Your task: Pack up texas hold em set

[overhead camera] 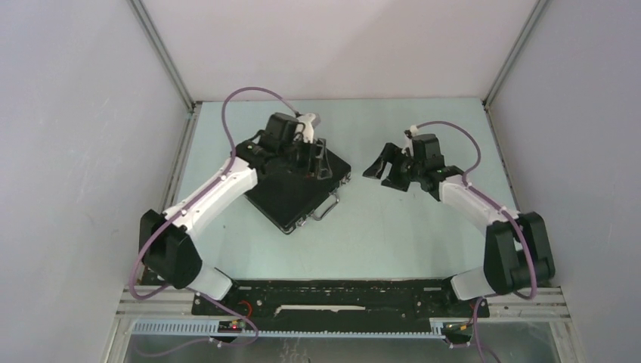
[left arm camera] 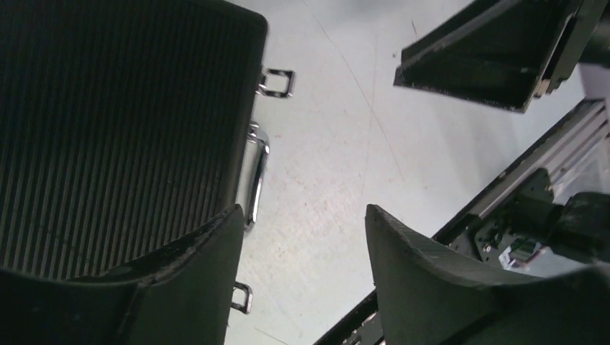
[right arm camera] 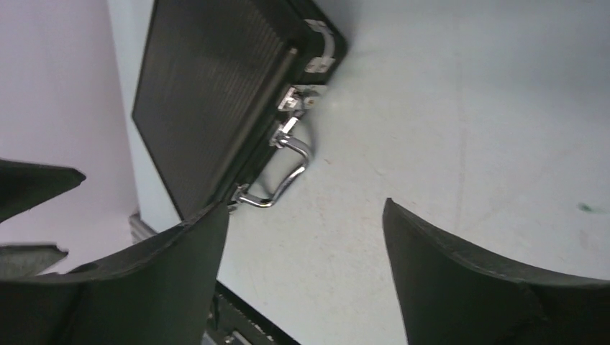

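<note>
The texas hold em set shows as a black ribbed briefcase [overhead camera: 291, 189] with silver trim, lying flat on the table with its lid down. Its silver handle [overhead camera: 326, 208] faces the near right. My left gripper [overhead camera: 314, 159] hovers over the case's far right corner, open and empty. In the left wrist view the case lid [left arm camera: 122, 129], handle [left arm camera: 255, 172] and two latches [left arm camera: 277, 83] lie beside the open left gripper [left arm camera: 303, 212]. My right gripper [overhead camera: 382, 170] hangs open to the right of the case, apart from it. The right wrist view has the case [right arm camera: 208, 93] and handle [right arm camera: 284, 172] beyond the open right gripper [right arm camera: 306, 203].
Pale green table [overhead camera: 408, 234] bounded by white walls and metal frame posts [overhead camera: 162, 53]. A black rail [overhead camera: 340, 299] with both arm bases runs along the near edge. The right gripper's fingers [left arm camera: 489, 65] appear in the left wrist view's upper right.
</note>
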You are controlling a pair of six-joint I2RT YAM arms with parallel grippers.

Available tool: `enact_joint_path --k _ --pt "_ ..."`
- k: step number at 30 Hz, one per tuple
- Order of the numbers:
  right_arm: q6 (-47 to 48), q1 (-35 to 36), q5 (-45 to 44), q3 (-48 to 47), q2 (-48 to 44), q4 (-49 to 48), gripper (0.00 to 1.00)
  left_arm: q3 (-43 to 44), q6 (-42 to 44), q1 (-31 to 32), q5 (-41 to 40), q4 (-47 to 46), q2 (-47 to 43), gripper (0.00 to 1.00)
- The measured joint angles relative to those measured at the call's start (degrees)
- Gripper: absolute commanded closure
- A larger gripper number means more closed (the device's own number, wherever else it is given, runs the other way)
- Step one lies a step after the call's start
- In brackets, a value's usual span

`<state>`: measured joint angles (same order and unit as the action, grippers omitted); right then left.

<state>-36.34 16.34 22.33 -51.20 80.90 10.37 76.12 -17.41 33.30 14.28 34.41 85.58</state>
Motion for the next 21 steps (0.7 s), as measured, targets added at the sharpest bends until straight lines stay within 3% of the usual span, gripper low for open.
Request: enact_joint_path --k 4,7,12,21 --pt "-1.75 1.18 4.79 -2.54 6.62 -5.16 0.28 -0.48 -0.81 -6.45 5.16 -3.04 2.43 0.45" --pt "-3.65 2.08 7.43 -5.18 12.55 -8.61 0.34 -0.46 -0.83 -9.16 7.06 -3.87 7.43 0.46" --pt "-4.52 3.02 9.01 -8.61 19.93 -10.75 0.44 -0.48 -0.31 -9.60 11.65 -2.23 15.04 0.47" --pt "-4.20 3.78 9.53 -9.20 25.94 -13.05 0.62 -2.58 0.74 -10.08 10.60 -1.42 16.94 0.53"
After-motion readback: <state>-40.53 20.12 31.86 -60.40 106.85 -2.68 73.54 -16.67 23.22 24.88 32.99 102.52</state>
